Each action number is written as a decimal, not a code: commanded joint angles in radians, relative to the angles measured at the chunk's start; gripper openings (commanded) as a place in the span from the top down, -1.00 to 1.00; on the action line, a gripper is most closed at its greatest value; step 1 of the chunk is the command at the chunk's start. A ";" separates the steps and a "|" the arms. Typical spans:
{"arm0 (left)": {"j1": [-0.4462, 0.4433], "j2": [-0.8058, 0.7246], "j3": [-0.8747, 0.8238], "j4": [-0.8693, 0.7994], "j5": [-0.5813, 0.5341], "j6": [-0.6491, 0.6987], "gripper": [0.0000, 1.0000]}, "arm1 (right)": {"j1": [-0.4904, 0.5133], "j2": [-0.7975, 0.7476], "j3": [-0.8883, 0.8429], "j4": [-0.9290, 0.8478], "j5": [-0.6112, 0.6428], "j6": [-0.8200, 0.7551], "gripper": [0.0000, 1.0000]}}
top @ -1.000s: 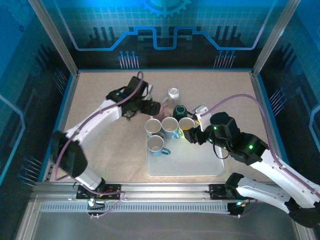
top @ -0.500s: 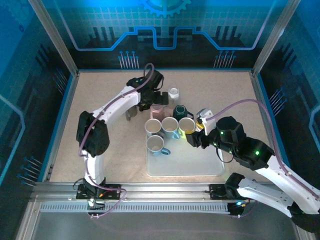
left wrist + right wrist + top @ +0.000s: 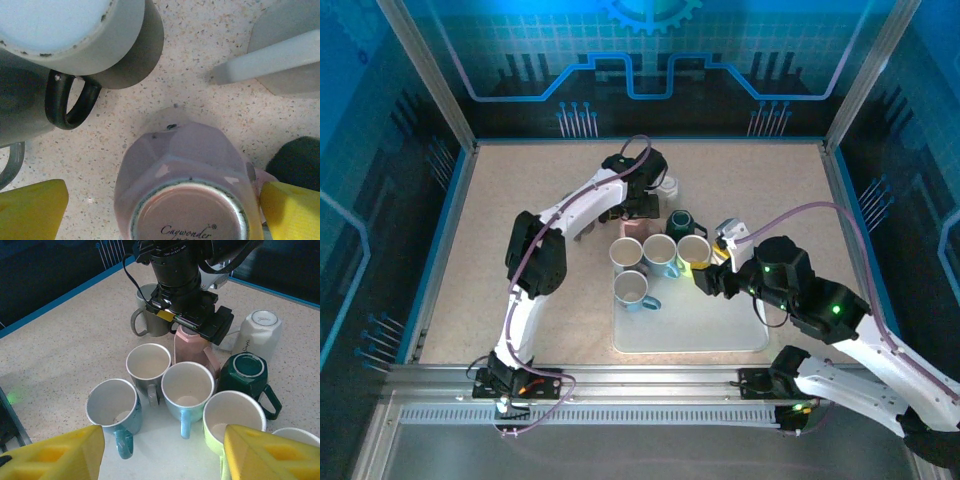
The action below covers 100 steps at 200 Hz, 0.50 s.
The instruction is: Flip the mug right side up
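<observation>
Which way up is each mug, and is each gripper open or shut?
pink mug: upside down
green mug: upside down
white mug: upside down
near grey mug: upright
pale blue mug: upright
blue mug: upright
yellow mug: upright
far grey mug: unclear
left gripper: open, straddling pink mug
right gripper: open, empty

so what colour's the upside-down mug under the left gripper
Pale pink mug, clearest in the left wrist view.

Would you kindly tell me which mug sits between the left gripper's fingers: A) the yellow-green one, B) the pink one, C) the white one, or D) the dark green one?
B: the left wrist view shows the upturned base of the pink mug between the yellow fingers of the left gripper.
</observation>
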 commanded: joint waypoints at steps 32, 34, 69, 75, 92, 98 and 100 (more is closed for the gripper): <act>0.010 -0.022 -0.046 0.013 0.048 -0.051 -0.98 | -0.005 -0.012 -0.009 0.018 -0.013 0.004 -0.33; 0.010 -0.025 -0.051 0.017 0.049 -0.051 -0.98 | -0.006 -0.011 -0.009 0.017 -0.012 0.004 -0.33; 0.028 -0.065 -0.128 0.077 0.107 -0.071 -0.98 | -0.005 -0.004 -0.012 0.023 -0.015 0.004 -0.33; 0.032 -0.071 -0.142 0.088 0.121 -0.079 -0.98 | -0.005 -0.002 -0.012 0.023 -0.016 0.004 -0.33; 0.046 -0.082 -0.175 0.124 0.148 -0.095 -0.98 | -0.005 0.002 -0.014 0.023 -0.012 0.004 -0.33; 0.048 -0.084 -0.183 0.136 0.156 -0.095 -0.97 | -0.005 0.002 -0.014 0.022 -0.013 0.004 -0.33; 0.050 -0.085 -0.183 0.138 0.158 -0.095 -0.96 | -0.005 0.002 -0.014 0.022 -0.013 0.004 -0.33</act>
